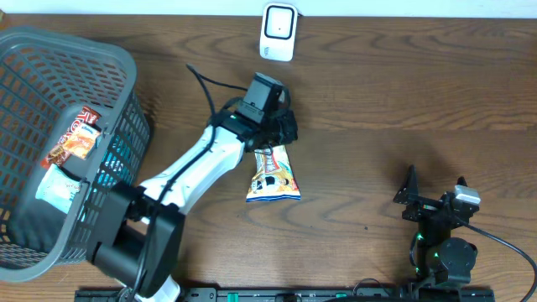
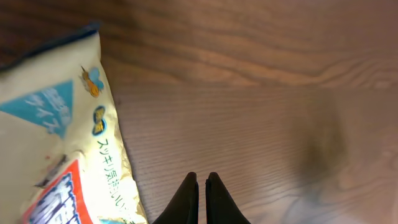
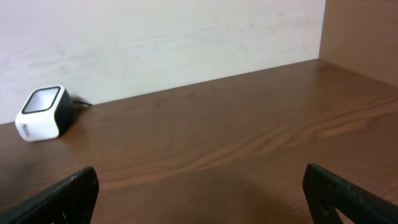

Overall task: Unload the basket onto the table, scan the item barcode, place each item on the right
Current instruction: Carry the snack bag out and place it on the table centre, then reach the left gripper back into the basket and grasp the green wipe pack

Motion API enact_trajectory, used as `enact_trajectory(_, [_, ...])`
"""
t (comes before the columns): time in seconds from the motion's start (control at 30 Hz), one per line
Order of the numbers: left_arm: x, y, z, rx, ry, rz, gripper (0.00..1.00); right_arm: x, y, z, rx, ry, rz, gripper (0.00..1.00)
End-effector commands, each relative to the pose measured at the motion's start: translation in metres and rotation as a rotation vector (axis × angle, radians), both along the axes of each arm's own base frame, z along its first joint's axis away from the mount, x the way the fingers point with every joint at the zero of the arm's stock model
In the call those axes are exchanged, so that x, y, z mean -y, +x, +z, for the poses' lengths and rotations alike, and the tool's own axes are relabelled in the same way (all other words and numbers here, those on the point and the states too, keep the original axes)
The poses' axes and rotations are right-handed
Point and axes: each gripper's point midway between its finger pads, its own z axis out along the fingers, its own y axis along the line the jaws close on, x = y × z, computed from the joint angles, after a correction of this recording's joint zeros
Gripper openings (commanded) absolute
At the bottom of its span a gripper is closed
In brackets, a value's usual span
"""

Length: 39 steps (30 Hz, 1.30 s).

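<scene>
– Over the table's middle, from above, what is being shown?

– A yellow snack packet [image 1: 273, 174] is lying flat on the wooden table [image 1: 403, 92], and the left gripper [image 1: 281, 132] is being held well above its far end. A white scanner [image 1: 278, 32] is sitting at the far edge, apart from the packet. A grey basket [image 1: 126, 75] is standing on the left, with three other packets lying inside. The right gripper [image 1: 436, 197] is being held near the front right, well apart from the rest.

– And from the left wrist?

– The left pincer is being shown pressed shut, its black fingers [image 2: 186, 199] almost touching, with nothing being held between them. Bare wood is showing beyond the tips, and the packet is lying below them, on the picture's left. It is not being touched.

– And from the right wrist?

– The right pincer is being held wide, with nothing being gripped. Only table is lying between its fingers [image 3: 68, 196], and the scanner is being seen far off on the left, by the pale wall
</scene>
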Motion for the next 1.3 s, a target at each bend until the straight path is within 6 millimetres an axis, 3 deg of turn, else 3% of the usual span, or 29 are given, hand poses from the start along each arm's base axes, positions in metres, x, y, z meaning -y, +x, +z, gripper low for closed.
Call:
enact_trajectory(0.0, [0.008,-0.001,-0.008,-0.012,0.014,-0.001,0.07,0.000,0.000,0.000,-0.002,-0.015,0.004,0.99])
enact_trajectory(0.2, [0.012,-0.007,-0.017,-0.010,0.054,-0.007,0.08,0.000,0.000,0.000,-0.002,-0.015,0.004,0.99])
enact_trajectory(0.27, [0.015,-0.010,-0.017,-0.012,0.055,-0.016,0.30,0.000,0.000,0.000,-0.002,-0.015,0.004,0.99])
enact_trajectory(0.37, [0.018,-0.013,-0.018,-0.015,0.054,-0.026,0.54,0.000,0.000,0.000,-0.002,-0.015,0.003,0.99])
enact_trajectory(0.5, [0.017,-0.014,-0.009,-0.009,0.051,-0.027,0.76,0.000,0.000,0.000,-0.002,-0.015,0.004,0.99])
enact_trajectory(0.57, [0.015,-0.014,0.003,0.016,0.047,-0.039,0.81,0.000,0.000,0.000,-0.002,-0.015,0.004,0.99])
enact_trajectory(0.6, [0.014,-0.014,0.011,0.034,0.046,-0.050,0.83,0.000,0.000,0.000,-0.002,-0.015,0.004,0.99])
enact_trajectory(0.63, [0.012,-0.016,0.031,0.076,0.043,-0.073,0.87,0.000,0.000,0.000,-0.002,-0.015,0.004,0.99])
enact_trajectory(0.77, [-0.001,-0.019,0.084,0.167,0.030,-0.089,0.89,0.000,0.000,0.000,-0.002,-0.015,0.003,0.99])
enact_trajectory(0.87, [-0.026,-0.021,0.139,0.254,0.039,-0.065,0.91,0.000,0.000,0.000,-0.002,-0.015,0.004,0.99])
enact_trajectory(1.07, [-0.099,-0.021,0.228,0.393,0.085,0.128,0.98,0.000,0.000,0.000,-0.002,-0.015,0.004,0.99])
enact_trajectory(1.13, [-0.121,-0.023,0.248,0.423,0.080,0.183,0.99,0.000,0.000,0.000,-0.002,-0.015,0.004,0.99])
enact_trajectory(1.17, [-0.142,-0.024,0.261,0.442,0.082,0.237,0.99,0.000,0.000,0.000,-0.002,-0.015,0.003,0.99])
enact_trajectory(1.27, [-0.181,-0.027,0.274,0.457,0.097,0.343,1.00,0.000,0.000,0.000,-0.002,-0.015,0.003,0.99])
